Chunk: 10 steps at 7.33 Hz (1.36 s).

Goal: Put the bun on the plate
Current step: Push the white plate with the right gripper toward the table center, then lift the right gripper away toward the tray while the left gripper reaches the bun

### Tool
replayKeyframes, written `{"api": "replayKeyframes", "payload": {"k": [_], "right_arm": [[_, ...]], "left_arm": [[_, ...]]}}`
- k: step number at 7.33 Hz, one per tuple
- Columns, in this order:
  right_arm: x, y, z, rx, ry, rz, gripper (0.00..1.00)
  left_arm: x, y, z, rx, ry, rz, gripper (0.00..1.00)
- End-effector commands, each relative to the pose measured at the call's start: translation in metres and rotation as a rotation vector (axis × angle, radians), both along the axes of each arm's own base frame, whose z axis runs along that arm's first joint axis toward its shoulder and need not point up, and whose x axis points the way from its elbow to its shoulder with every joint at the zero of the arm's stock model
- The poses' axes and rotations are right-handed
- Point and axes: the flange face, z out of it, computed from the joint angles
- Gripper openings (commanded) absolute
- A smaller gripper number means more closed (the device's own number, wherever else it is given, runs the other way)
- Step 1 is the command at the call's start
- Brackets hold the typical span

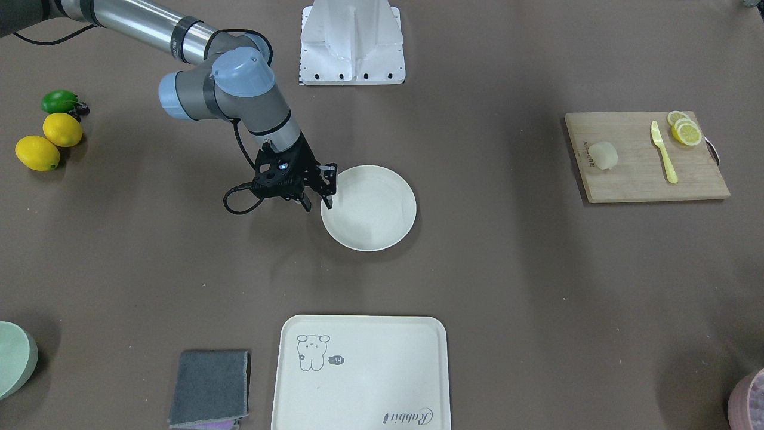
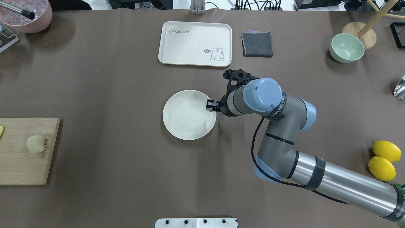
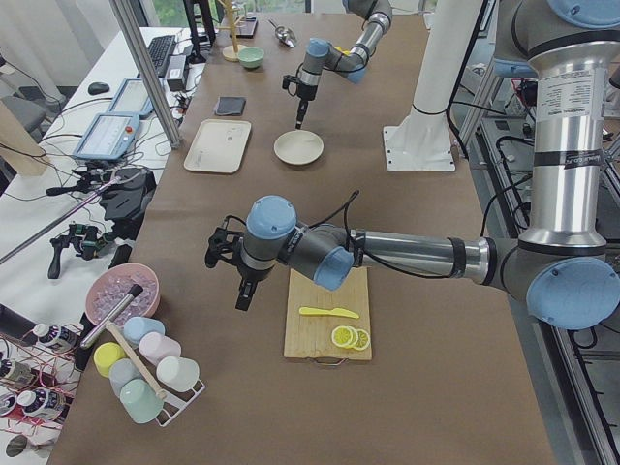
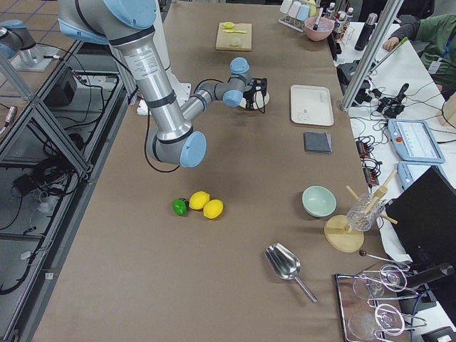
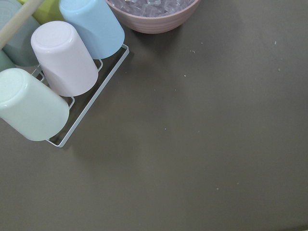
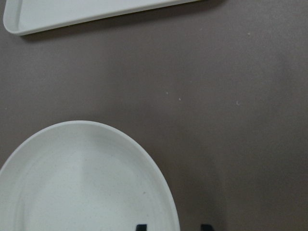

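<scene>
Currently right fingers (image 1: 329,188) released, straddling plate (image 1: 382,215) rim, empty; bun (image 1: 603,156) on board (image 1: 638,179), well away. Left fingers (image 3: 242,294): empty, can't tell whether open or closed.

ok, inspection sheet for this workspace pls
Surface: brown table cover, no spills seen.
Job's things: bun on cutting board; plate empty, mid-table.
Clutter: tray, grey cloth, green bowl, lemons, racked cups.
Hands: right hand open, straddling the plate rim; left hand above bare table, state unclear.
Cables: black loop at right wrist.
Surroundings: tablets on side bench; person's sleeve.
</scene>
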Motion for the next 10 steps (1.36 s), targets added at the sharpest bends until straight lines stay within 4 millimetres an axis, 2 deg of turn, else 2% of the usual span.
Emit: {"api": "replayKeyframes", "payload": {"k": [1, 2, 3, 4, 5, 6, 9, 10], "right_arm": [[0.050, -0.040, 0.002, -0.044, -0.032, -0.016, 1.00], [0.076, -0.059, 0.004, -0.068, -0.047, -0.019, 1.00], [0.096, -0.073, 0.012, -0.064, -0.044, -0.026, 1.00], [0.112, -0.083, 0.017, -0.057, -0.040, -0.027, 1.00], [0.120, -0.088, 0.017, -0.054, -0.042, -0.015, 1.00], [0.124, -0.090, 0.017, -0.057, -0.044, -0.014, 1.00], [0.135, -0.095, 0.022, -0.062, -0.041, 0.002, 1.00], [0.135, -0.095, 0.022, -0.061, -0.041, 0.003, 1.00]], "left_arm": [[0.058, 0.011, -0.040, -0.098, 0.082, -0.043, 0.99], [0.084, 0.025, -0.059, -0.159, 0.124, -0.058, 0.99], [0.102, 0.044, -0.071, -0.204, 0.147, -0.060, 0.99], [0.134, 0.060, -0.084, -0.228, 0.129, -0.080, 0.99], [0.170, 0.079, -0.077, -0.226, 0.122, -0.105, 0.99], [0.192, 0.099, -0.069, -0.229, 0.138, -0.124, 0.99], [0.234, 0.122, -0.035, -0.248, 0.101, -0.127, 0.99], [0.235, 0.131, -0.026, -0.243, 0.090, -0.121, 0.99]]}}
